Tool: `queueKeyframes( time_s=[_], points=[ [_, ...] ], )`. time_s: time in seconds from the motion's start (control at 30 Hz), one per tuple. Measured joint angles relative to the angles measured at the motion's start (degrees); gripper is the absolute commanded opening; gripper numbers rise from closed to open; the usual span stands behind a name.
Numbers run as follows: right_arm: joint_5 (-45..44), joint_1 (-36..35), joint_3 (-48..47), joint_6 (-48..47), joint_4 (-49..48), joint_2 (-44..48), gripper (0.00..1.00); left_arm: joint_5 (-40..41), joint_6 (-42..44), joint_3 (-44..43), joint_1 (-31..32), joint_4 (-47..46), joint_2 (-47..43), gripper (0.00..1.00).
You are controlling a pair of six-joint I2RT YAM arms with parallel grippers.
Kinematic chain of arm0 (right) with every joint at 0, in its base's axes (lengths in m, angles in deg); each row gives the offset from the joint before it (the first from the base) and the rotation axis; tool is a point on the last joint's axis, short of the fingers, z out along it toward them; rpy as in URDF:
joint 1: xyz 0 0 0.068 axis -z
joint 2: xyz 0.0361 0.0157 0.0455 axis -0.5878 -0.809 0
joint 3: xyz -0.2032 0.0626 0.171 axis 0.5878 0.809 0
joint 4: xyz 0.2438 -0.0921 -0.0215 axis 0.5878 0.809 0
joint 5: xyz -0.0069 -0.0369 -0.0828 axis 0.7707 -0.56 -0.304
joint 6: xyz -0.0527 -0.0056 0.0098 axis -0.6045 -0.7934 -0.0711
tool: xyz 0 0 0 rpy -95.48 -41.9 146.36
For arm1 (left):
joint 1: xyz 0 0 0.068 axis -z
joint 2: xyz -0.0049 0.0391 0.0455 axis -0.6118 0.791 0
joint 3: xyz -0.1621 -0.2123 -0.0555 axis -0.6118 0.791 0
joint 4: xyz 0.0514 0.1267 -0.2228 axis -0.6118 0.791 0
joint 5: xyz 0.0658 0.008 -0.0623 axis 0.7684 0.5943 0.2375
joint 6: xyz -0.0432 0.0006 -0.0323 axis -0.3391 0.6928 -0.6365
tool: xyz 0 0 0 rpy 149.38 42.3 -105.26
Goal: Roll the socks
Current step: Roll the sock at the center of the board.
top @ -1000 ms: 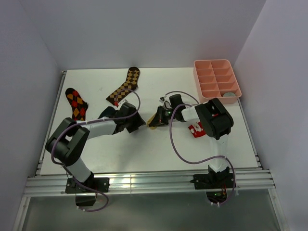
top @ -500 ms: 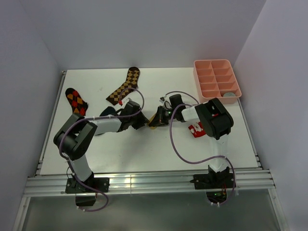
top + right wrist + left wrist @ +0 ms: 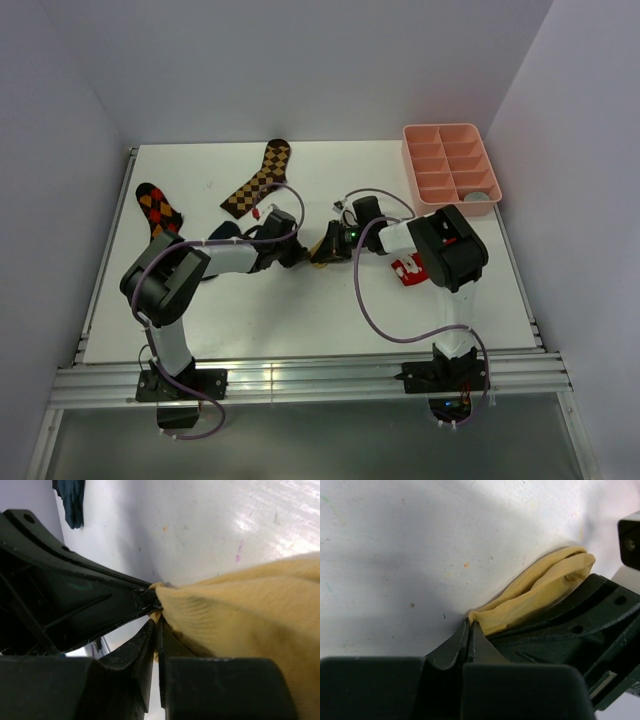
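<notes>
**Both my grippers meet at one sock, mid-table**

My left gripper has its fingers pressed together right at a corner of the mustard yellow sock. I cannot tell whether any cloth is caught between them. My right gripper pinches that same corner from the other side, tip to tip with the left. From above, both grippers hide most of this sock. The navy sock lies on the table further left, cut off by the right wrist view's edge.
</notes>
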Motion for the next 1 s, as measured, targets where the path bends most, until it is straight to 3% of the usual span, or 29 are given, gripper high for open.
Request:
queueKeyframes(
  time_s=[0.13,0.27,1.0],
  points=[
    [-2.08,-0.02,1.70,-2.01,0.31,2.93,0.35,-0.04,0.13,-0.31,0.26,0.26,0.20,0.00],
    [-5.20,-0.74,2.51,-5.46,1.81,6.19,0.44,0.00,0.63,-0.76,0.46,1.03,0.22,0.00],
    [-36.46,-15.21,-0.42,-25.27,14.45,12.33,0.47,0.74,2.62,-4.02,0.02,8.11,0.31,0.00]
  ],
)
